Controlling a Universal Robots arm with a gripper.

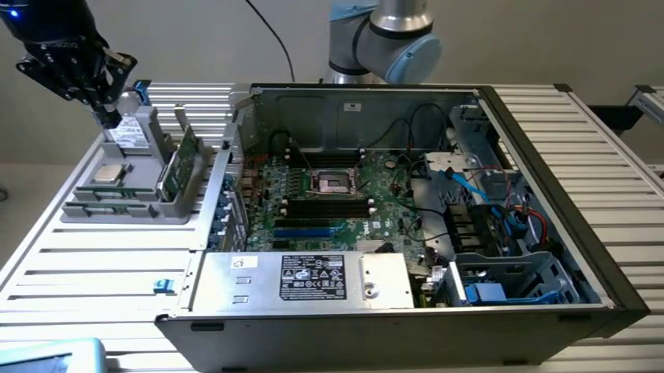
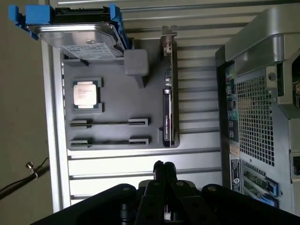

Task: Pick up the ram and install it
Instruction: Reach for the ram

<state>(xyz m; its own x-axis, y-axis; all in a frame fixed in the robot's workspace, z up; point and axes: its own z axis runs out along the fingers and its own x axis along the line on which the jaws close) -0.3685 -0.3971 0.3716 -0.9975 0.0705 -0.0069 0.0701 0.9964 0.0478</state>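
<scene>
My gripper hangs shut over the far end of the grey parts tray at the exterior view's left, holding nothing. In the wrist view its fingertips are pressed together above the slatted table, just off the tray. Two thin dark sticks stand edge-on in the tray's narrow slots, and I take them for the ram. In the exterior view they show as faint green strips at the tray's near end.
The tray also carries a hard drive in blue rails, a square silver processor and a taller green card standing upright. The open computer case lies beside it, with black memory slots on the motherboard. The arm's base stands behind the case.
</scene>
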